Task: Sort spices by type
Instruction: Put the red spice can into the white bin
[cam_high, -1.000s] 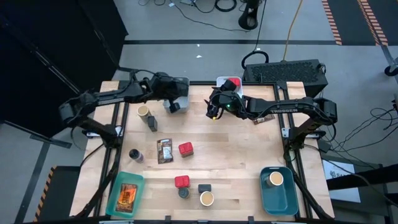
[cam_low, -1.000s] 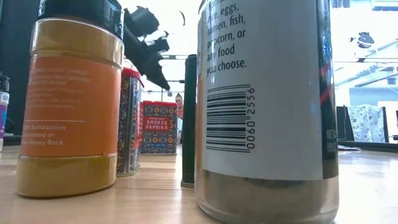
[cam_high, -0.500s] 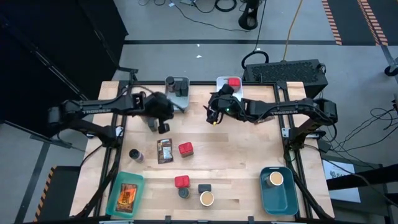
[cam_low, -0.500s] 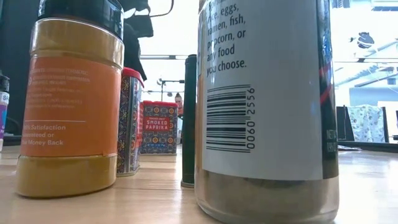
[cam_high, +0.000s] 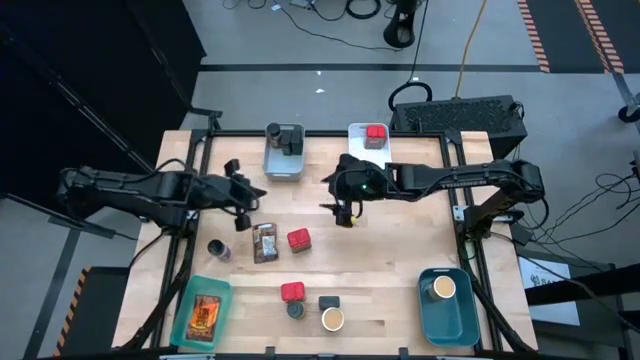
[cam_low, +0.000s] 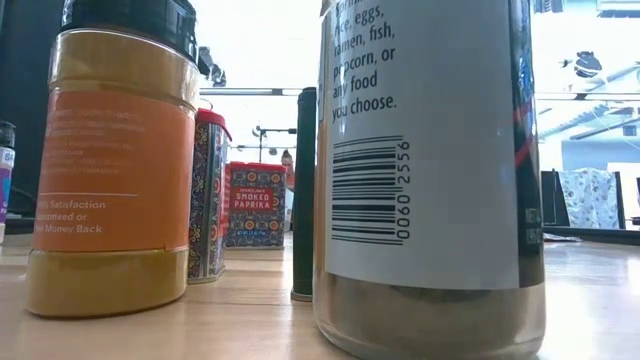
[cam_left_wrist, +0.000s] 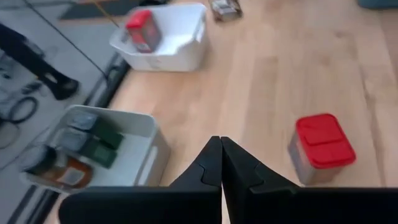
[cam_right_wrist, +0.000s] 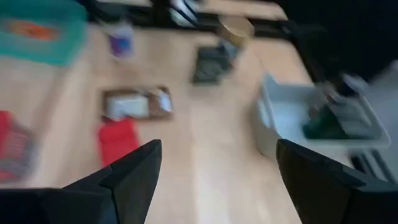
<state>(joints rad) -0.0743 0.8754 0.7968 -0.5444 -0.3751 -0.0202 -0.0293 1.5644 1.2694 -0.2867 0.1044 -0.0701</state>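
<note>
Partway, by the look of it. Grey bin (cam_high: 283, 160) holds dark jars (cam_high: 290, 140); white bin (cam_high: 368, 140) 1 red tin (cam_high: 376, 132); blue bin (cam_high: 445, 305) 1 tan-topped jar (cam_high: 444, 288); teal bin (cam_high: 200, 312) 1 printed packet (cam_high: 204, 314). Left to sort on the table: 2 red tins (cam_high: 298, 239), 2 packets (cam_high: 264, 242), several jars, possibly 5. Left gripper (cam_high: 243, 208) pinched shut, empty, just beside a loose packet. Right gripper (cam_high: 343, 208) spread wide, empty, over bare table mid-board.
</note>
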